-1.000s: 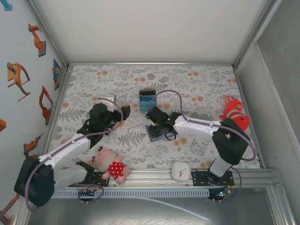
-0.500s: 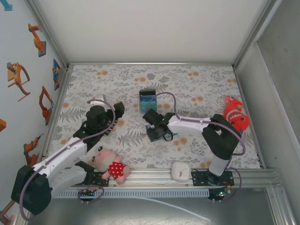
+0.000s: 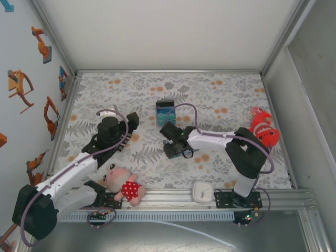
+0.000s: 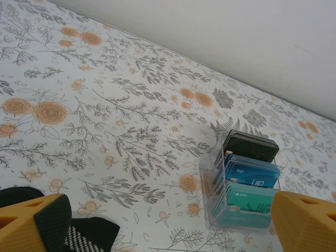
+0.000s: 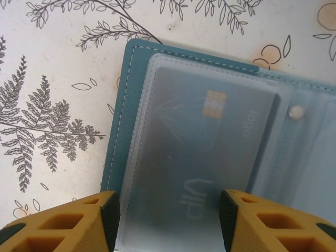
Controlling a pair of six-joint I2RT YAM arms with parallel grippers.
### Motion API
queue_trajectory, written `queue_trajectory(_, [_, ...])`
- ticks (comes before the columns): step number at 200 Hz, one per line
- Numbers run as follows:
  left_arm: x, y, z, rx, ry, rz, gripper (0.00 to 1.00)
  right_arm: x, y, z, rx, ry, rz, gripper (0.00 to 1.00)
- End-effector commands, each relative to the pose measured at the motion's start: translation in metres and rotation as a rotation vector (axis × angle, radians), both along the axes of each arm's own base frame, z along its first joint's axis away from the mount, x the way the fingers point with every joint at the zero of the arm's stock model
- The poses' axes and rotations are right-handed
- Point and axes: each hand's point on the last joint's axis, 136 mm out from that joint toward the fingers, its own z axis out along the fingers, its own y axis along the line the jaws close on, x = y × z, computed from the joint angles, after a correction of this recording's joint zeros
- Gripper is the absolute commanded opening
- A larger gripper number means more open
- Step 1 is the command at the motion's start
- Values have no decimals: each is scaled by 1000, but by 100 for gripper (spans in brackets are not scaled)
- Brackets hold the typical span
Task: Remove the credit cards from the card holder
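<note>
**Left end effector** (image 3: 129, 122): at 9 o'clock of the card holder and well apart from it. Jaws are spread wide and hold nothing. Its fingers (image 4: 31, 226) frame the floral tabletop (image 4: 105, 105), and a striped sock (image 4: 84, 237) lies under the left one.

**Plush doll** (image 3: 124, 185): at 7 o'clock on the tabletop, beside the left arm's base. It plays no part in the job.

**Clear rack** (image 3: 166, 112): at 12 o'clock of the card holder, near it. Credit cards (image 4: 251, 176) stand in it in rows, black at the back, then blue, then teal at the front.

**Card holder** (image 5: 118, 105): lies open and flat near the middle of the tabletop, under the right arm. One sleeved card (image 5: 205, 152) with a gold chip shows through a clear sleeve (image 5: 137, 157).

**Right end effector** (image 5: 168, 223): low over the card holder, jaws part-way apart. They straddle the near end of the sleeve, and no grip on anything is visible.

**Step in hand (judged):** getting hold of the sleeved card.
- Find the sleeve's open edge first; which edge that is cannot be told here.
- Work the card a little way out before pinching, since it lies flat and thin.
- Pinch the card, not the film.
- Draw it out level, along the sleeve.
- The card holder looks light and may drag along, so the idle left end effector could pin its cover.

**White timer** (image 3: 201, 191): at 6 o'clock, on the near rail.

**Red plush fish** (image 3: 262, 130): at 3 o'clock, by the right arm
</note>
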Motion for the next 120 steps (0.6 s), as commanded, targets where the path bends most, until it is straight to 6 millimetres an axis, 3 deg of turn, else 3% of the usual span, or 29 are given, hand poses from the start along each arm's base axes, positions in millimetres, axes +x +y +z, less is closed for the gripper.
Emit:
queue_trajectory(1, [2,1,12,-13,-9,22,97,-3,-8,-14,-22,36,-30,53])
queue_trajectory(28, [2,4,14,-3,0,40,97,-5,-11,-20,-15,59,-44,52])
queue_trajectory(60, [1,3,15,-14,5,37,99,-5,-15,-22,1,70,-54,43])
queue_trajectory(120, [-2,-6,20,56,-11,-2,99,4,-15,-7,79,54,-70,24])
